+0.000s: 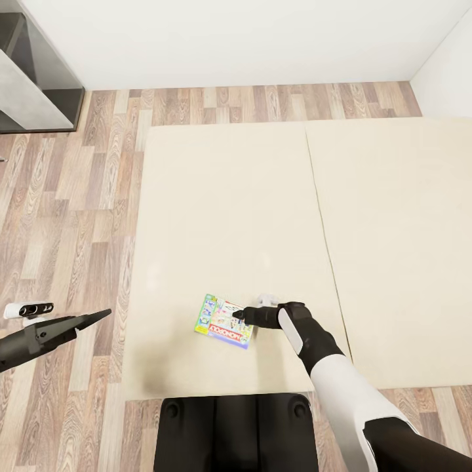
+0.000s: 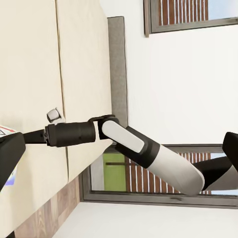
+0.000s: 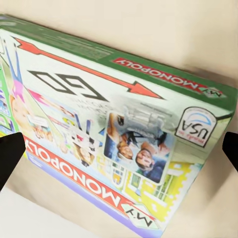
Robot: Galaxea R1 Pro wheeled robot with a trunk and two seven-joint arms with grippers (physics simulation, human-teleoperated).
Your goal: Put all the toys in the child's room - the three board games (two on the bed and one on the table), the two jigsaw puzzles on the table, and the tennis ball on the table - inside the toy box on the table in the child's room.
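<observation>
The right tool hangs low over the board game, its two dark fingertips spread wide apart at either side of the box in the right wrist view, released and gripping nothing. The board game, a white-green printed box with a red strip, lies flat on the bed, near the mattress's front edge and just left of the seam between the two beige mattress halves. The left tool is held out over the wood-plank floor off the bed's left edge; whether it is released or clenched, I cannot tell. Beyond the bed's far edge runs the floor, then the white wall.
</observation>
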